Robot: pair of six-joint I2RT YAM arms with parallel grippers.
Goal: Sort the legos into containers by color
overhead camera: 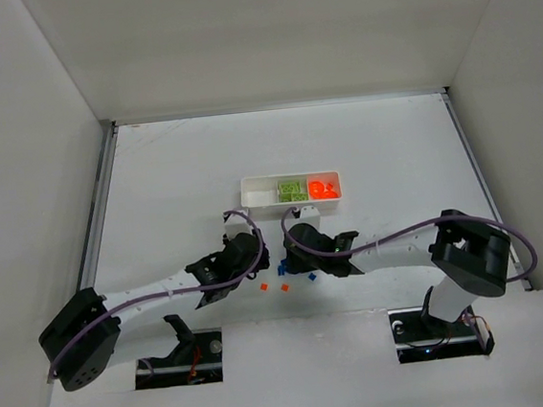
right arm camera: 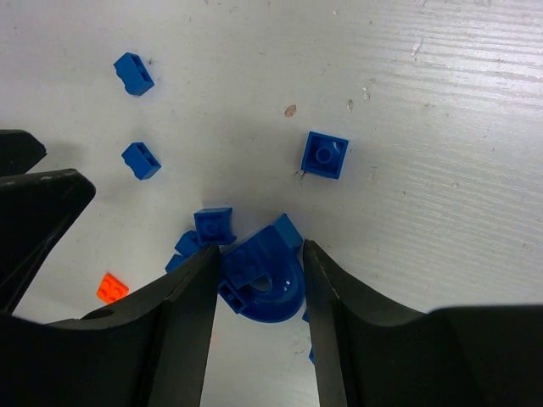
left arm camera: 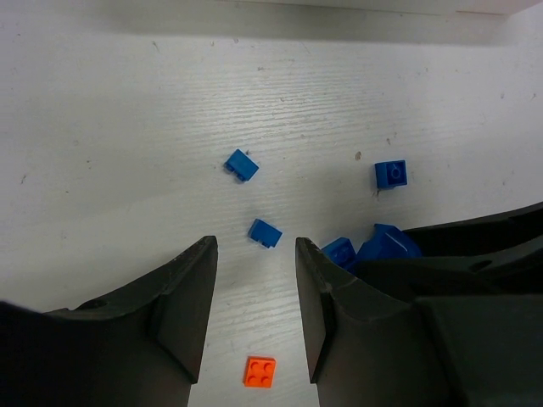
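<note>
My right gripper (right arm camera: 260, 250) has its jaws against both sides of a blue rounded arch lego (right arm camera: 267, 284) that rests on the table among small blue legos (right arm camera: 213, 225). My left gripper (left arm camera: 254, 246) is open and empty. A flat orange lego (left arm camera: 260, 371) lies on the table between its fingers, and a blue lego (left arm camera: 265, 232) lies just past its tips. In the top view both grippers (overhead camera: 261, 259) (overhead camera: 290, 262) sit close together below the white tray (overhead camera: 249, 206). Its middle compartment holds green legos (overhead camera: 292, 189) and its right one holds orange legos (overhead camera: 323, 188). The left compartment looks empty.
Loose blue legos lie ahead of the grippers (left arm camera: 242, 164) (left arm camera: 391, 175) (right arm camera: 325, 154). Another orange lego (overhead camera: 285, 287) lies near the arms. The right gripper's fingers (left arm camera: 475, 254) crowd the left gripper's right side. Side walls bound the table.
</note>
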